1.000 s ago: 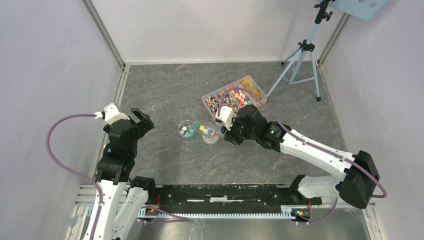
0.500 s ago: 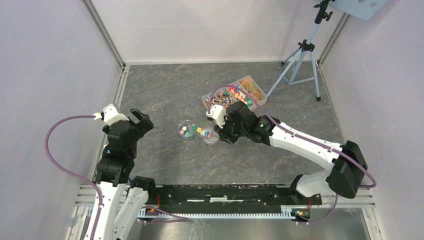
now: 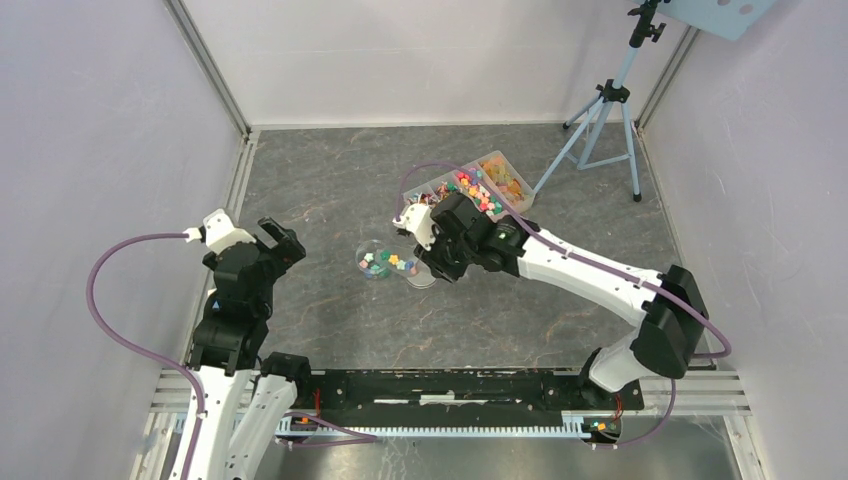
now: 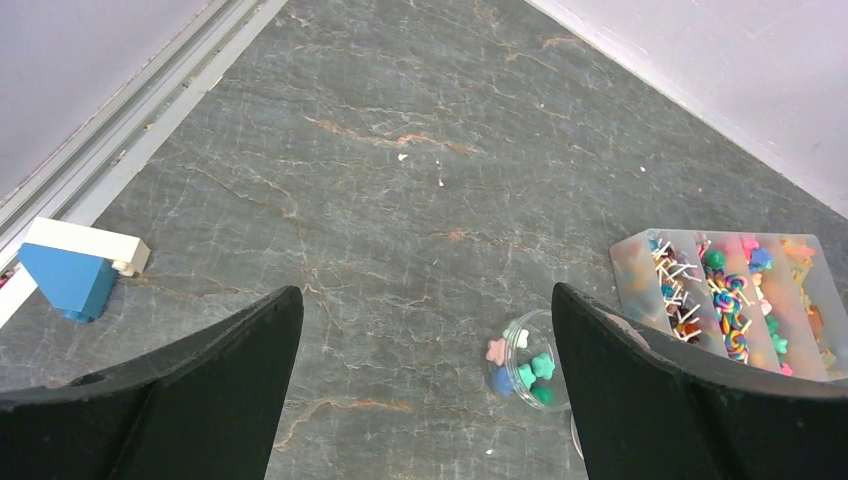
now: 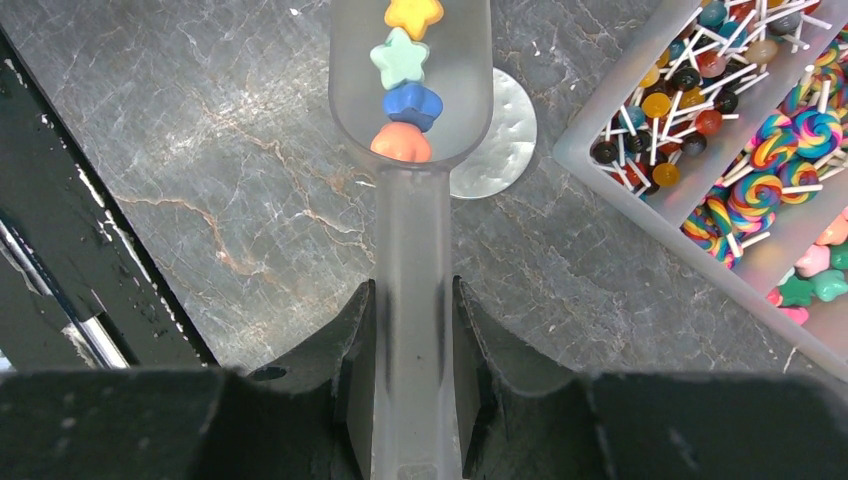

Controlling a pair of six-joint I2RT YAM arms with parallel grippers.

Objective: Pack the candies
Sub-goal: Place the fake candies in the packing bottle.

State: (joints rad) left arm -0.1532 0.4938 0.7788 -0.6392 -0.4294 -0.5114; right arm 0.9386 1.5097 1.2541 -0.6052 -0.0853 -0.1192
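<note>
The right gripper (image 5: 412, 305) pinches the handle of a frosted plastic scoop (image 5: 412, 220) pointing straight ahead, star-shaped candies (image 5: 404, 80) lined along its trough above the marbled surface (image 5: 200, 150). The left gripper (image 4: 425, 295) is spread wide.

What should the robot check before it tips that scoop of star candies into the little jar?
1. Right gripper shut on the scoop handle: ok.
2. Candies lying inside the scoop: ok.
3. Jar uncovered, lid flat on the table: ok.
4. Scoop mouth over the jar: cannot tell.
5. Left gripper open, away from the jar: ok.
</note>
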